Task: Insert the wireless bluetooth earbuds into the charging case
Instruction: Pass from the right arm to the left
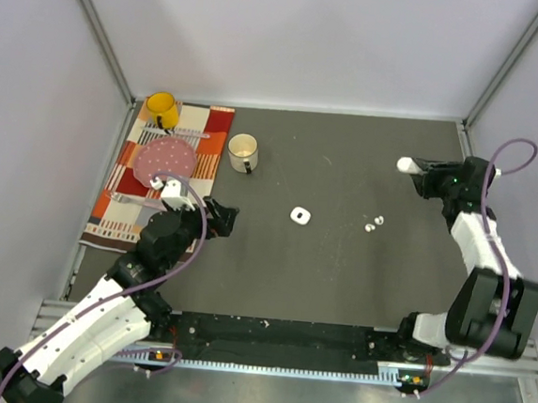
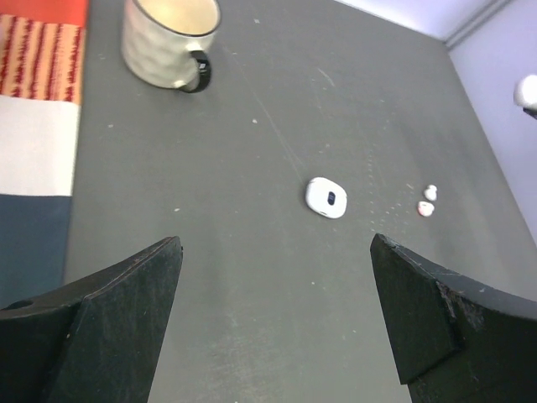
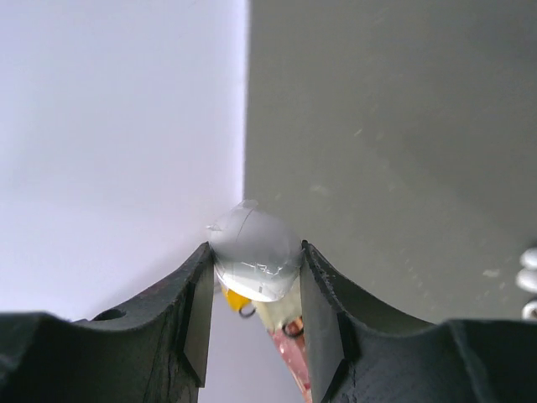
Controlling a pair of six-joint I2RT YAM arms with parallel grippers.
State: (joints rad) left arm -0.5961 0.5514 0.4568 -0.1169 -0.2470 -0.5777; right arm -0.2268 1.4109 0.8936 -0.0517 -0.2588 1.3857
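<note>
White mug [image 2: 168, 42] w/ dark rim & black handle, upright at far left of dark grey table [image 1: 337, 283], just off edge of striped cloth [image 1: 123, 198]; inside: pale cream wall only. Yellow mug [image 1: 162, 109] upright on far corner of cloth, contents too small to tell. Pink dotted plate [image 1: 166, 159] flat on cloth, betw. yellow mug & left arm. Small white object [image 2: 326, 197] flat on bare table near middle, rounded-square, smooth, w/ small dark patch on top. Earbuds [image 2: 425, 208] not in case: two tiny glossy white bits on bare table to right of that object in top view, apart from case, close beside each other; one nearer left wrist cam w/ faint pink tinge, finer shape too small to make out. Left gripper [image 2: 275, 248] over table by right edge of cloth, jaws wide apart, nothing betw. them, pointed toward small white object & earbuds. Right gripper [image 3: 254, 260] at far right of table, well apart from earbuds, jaws narrowed & clamped on white pebble-like case [image 1: 406, 164]: rounded, glossy, faint line across it, sticking out past fingertips toward table middle.
</note>
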